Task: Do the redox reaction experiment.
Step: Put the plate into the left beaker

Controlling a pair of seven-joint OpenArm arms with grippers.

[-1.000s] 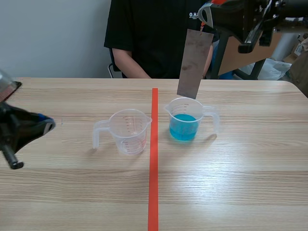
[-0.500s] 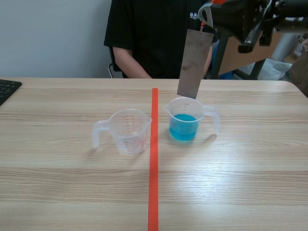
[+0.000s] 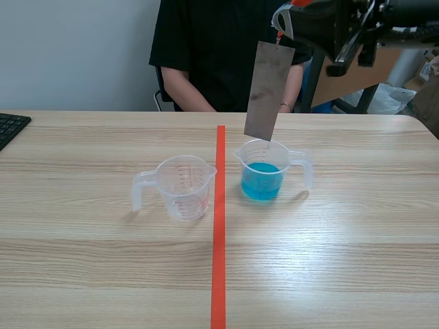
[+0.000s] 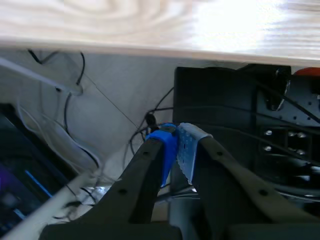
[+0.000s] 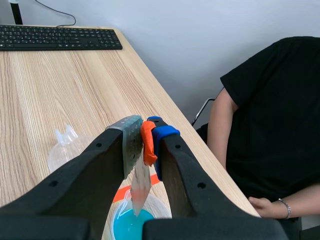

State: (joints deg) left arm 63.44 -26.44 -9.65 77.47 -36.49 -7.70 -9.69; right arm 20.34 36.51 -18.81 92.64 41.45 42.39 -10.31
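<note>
A grey metal strip (image 3: 264,90) hangs tilted above the clear beaker of blue liquid (image 3: 262,173), its lower end just over the rim. My right gripper (image 3: 282,20), raised at the top right, is shut on the strip's orange-taped top end (image 5: 148,145). In the right wrist view, the strip (image 5: 140,187) dangles between the fingers over the blue beaker (image 5: 131,225). An empty clear beaker (image 3: 182,186) stands left of the red tape line (image 3: 219,226). My left gripper (image 4: 176,145) is shut on nothing, below the table edge and out of the scene view.
A person in a black shirt (image 3: 219,48) sits across the table, one hand resting near the far edge. A black keyboard (image 3: 10,127) lies at the far left. Cables and dark equipment show under the table in the left wrist view.
The left arm has left the scene view, uncovering the keyboard. The right gripper shifted a little left and the strip tilted, its lower end swinging left over the blue beaker.
</note>
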